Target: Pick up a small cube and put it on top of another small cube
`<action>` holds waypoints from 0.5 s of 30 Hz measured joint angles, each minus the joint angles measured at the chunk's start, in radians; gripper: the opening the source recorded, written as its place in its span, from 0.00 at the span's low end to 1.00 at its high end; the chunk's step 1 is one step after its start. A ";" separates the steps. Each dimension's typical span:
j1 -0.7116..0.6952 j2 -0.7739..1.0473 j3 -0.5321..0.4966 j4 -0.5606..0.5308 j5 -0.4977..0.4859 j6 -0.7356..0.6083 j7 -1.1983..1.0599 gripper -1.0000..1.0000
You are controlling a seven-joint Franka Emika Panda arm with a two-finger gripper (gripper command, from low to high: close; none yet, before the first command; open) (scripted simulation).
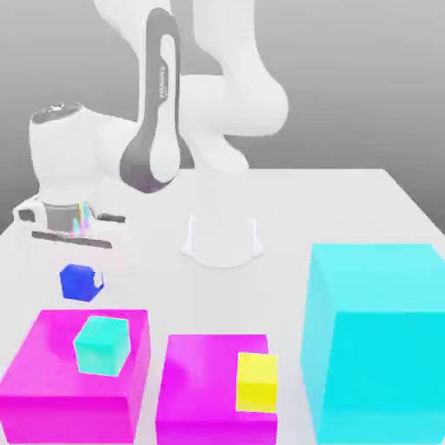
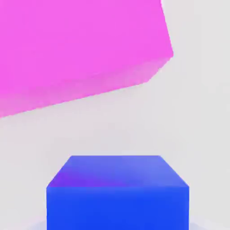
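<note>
Starting at the exterior view's left, the hand (image 1: pixel 74 228) hung low over the white worktop (image 1: pixel 348 209), just behind the small dark blue cube (image 1: pixel 80 282). Its fingers were open, lowered around the cube but not yet pinching it. In the hand view the blue cube (image 2: pixel 117 191) was very near, with a magenta block (image 2: pixel 76 49) beyond it.

Going rightwards, the left magenta block (image 1: pixel 52 382) stood just in front of the blue cube and carried the small teal cube (image 1: pixel 102 345) on its top. Next came the second magenta block (image 1: pixel 200 391) with the small yellow cube (image 1: pixel 257 381) at its near right corner, and last the large cyan block (image 1: pixel 374 339).

Several things could go wrong from there. If the grip was weak or only on an edge, the glossy cube would probably slip out during the lift. If the hand travelled too low, the cube might strike the side of the magenta block. Both target cubes were small, so a release a little off centre might let the blue cube tip off or push the lower cube away.
</note>
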 joint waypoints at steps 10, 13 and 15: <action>0.284 -0.020 0.172 0.264 0.019 -0.263 -0.395 0.00; 0.381 -0.015 0.222 0.330 0.041 -0.333 -0.513 0.00; 0.447 -0.012 0.253 0.374 0.055 -0.379 -0.591 0.00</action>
